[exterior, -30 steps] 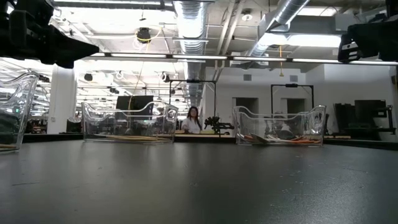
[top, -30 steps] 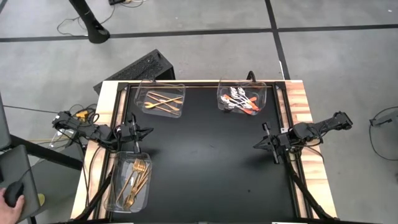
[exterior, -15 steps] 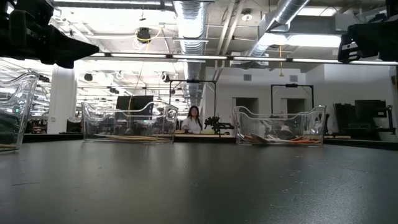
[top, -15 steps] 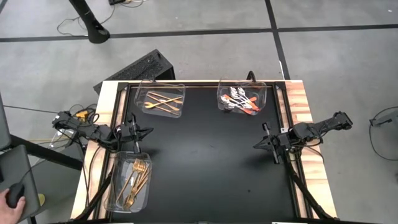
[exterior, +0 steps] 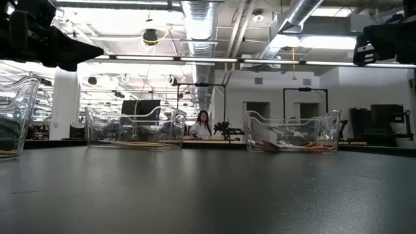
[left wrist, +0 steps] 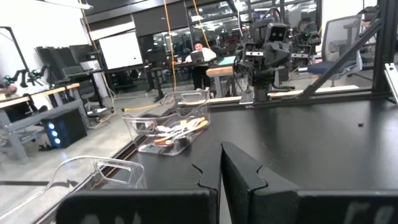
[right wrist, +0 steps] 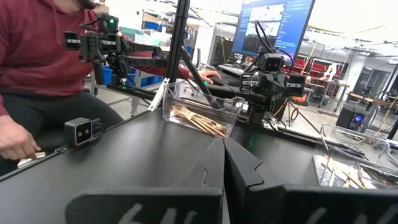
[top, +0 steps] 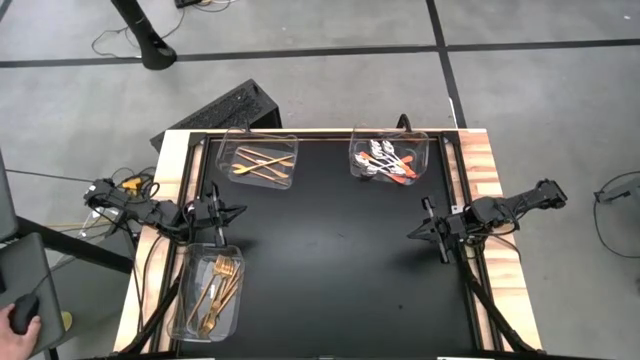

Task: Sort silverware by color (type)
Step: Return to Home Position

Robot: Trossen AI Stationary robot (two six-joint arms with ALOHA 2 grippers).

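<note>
The silverware lies sorted in three clear trays. Slim gold knives [top: 262, 163] fill the far-left tray [top: 288, 180]. Silver spoons with orange-red handles [top: 388, 165] lie in the far-right tray [top: 354, 150]. Gold forks [top: 222, 290] lie in the near-left tray [top: 188, 300]. My left gripper [top: 236, 211] is shut, held level above the table's left edge between the two left trays. My right gripper [top: 412, 232] is shut too, level above the right edge. In the wrist views, my left gripper [left wrist: 221, 167] and my right gripper [right wrist: 224, 160] have nothing between their fingers.
The black tabletop [top: 330, 260] lies bare between the trays. A small camera [right wrist: 78, 132] stands at the table's near edge. A person in a red top [right wrist: 37, 50] sits near the left arm's side, one hand [top: 20, 318] on a mouse beside the table.
</note>
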